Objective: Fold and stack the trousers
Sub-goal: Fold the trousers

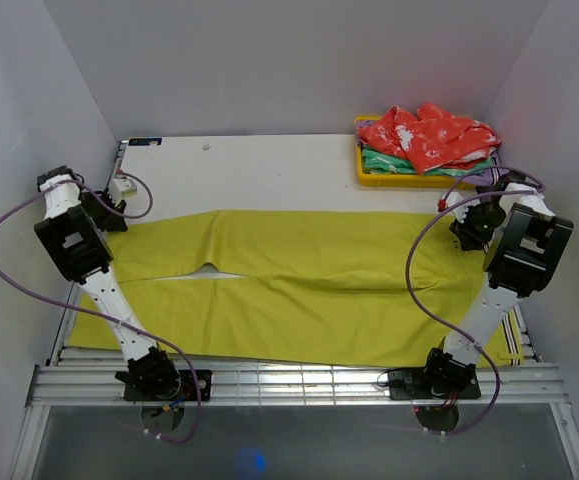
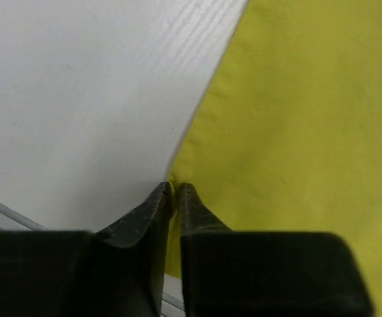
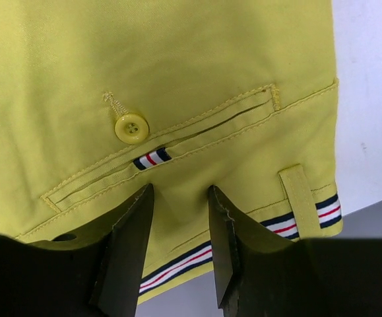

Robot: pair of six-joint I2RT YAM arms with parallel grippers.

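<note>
The mustard yellow-green trousers (image 1: 309, 290) lie flat across the table, legs to the left, waistband to the right. My left gripper (image 1: 109, 215) is at the end of the far leg. In the left wrist view its jaws (image 2: 175, 188) are closed on the cloth's edge (image 2: 296, 99), with a sliver of yellow between them. My right gripper (image 1: 466, 228) is over the far corner of the waistband. In the right wrist view it (image 3: 181, 191) is open, its fingers on either side of the cloth (image 3: 177, 66) near the back pocket button (image 3: 131, 127) and the striped lining strip (image 3: 177, 264).
A yellow basket (image 1: 362, 170) at the back right holds a red patterned garment (image 1: 429, 135) on a green one (image 1: 384, 160). A small white box (image 1: 122, 187) sits on my left gripper. White walls close in on both sides. Metal rails (image 1: 289, 380) run along the front.
</note>
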